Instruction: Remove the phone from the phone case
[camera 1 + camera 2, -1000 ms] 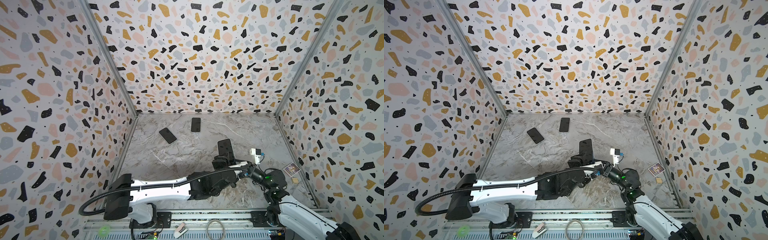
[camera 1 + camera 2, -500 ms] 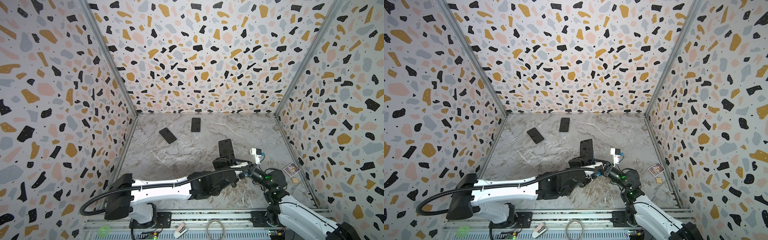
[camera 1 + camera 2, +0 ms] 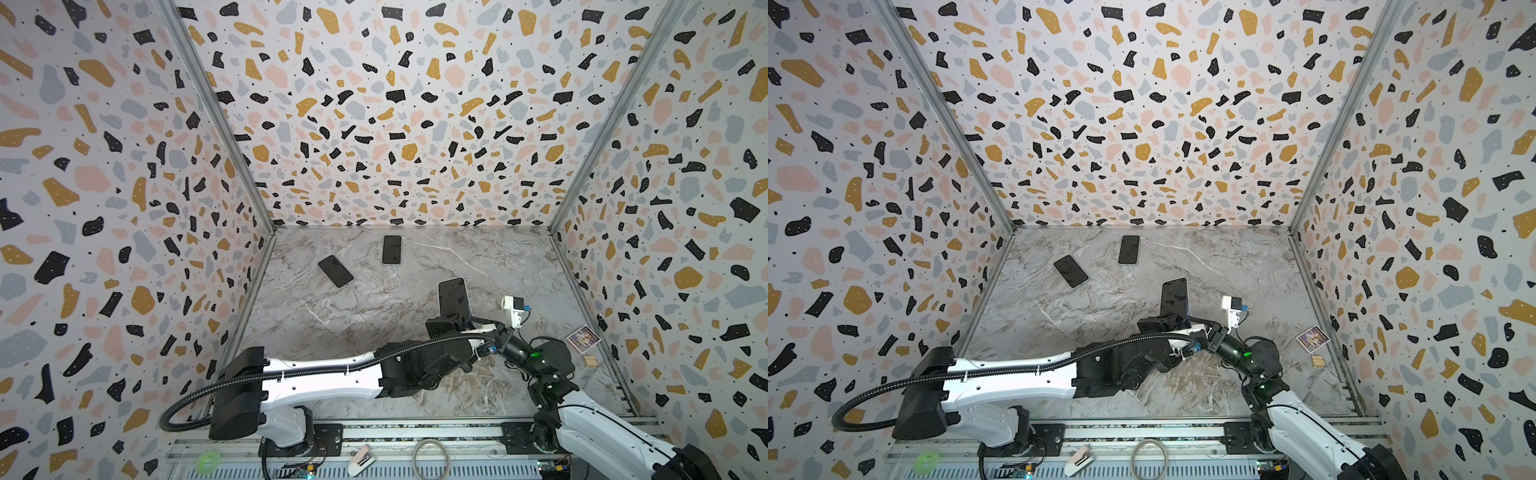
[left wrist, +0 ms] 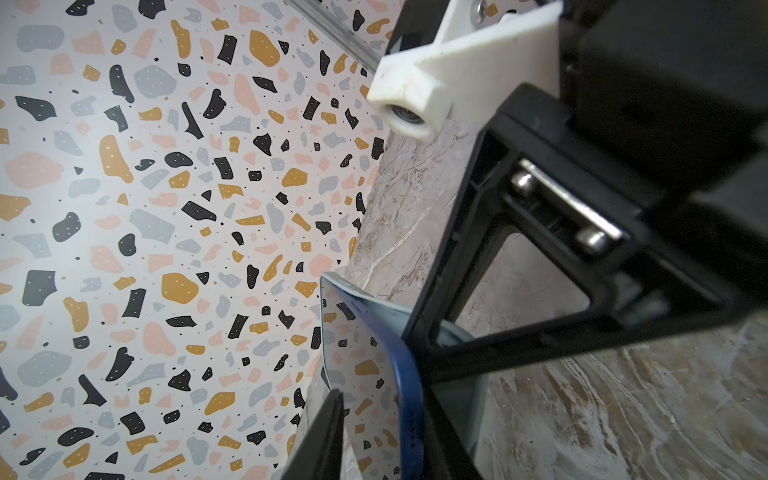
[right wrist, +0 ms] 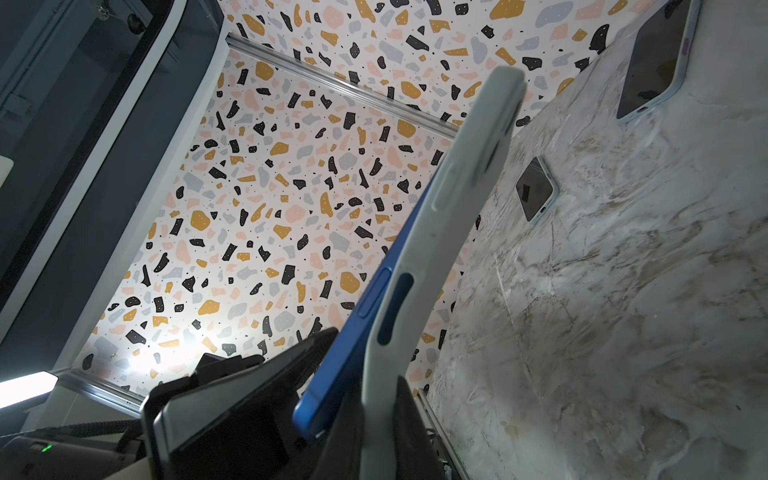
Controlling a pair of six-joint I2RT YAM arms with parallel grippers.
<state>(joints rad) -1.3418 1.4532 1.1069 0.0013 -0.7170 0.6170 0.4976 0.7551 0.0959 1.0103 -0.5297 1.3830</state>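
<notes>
The phone (image 3: 454,297) (image 3: 1174,297), dark-screened with a blue frame, stands nearly upright over the table's middle right. In the right wrist view its blue lower end (image 5: 361,332) has come away from the pale grey phone case (image 5: 457,208), while the upper end still sits inside. My right gripper (image 5: 374,440) (image 3: 473,324) is shut on the case's lower edge. My left gripper (image 4: 382,449) (image 3: 446,326) pinches the phone's (image 4: 409,395) freed lower end, one finger on the screen, the other behind its back.
Two more dark phones (image 3: 336,271) (image 3: 391,249) lie flat at the back left of the marble table. A white block with a blue part (image 3: 515,307) stands right of the grippers. A small card (image 3: 583,338) and a wooden piece (image 3: 588,360) lie by the right wall.
The left gripper's jaws have narrowed onto the phone's lower end. Both arms and the raised phone have hardly shifted.
</notes>
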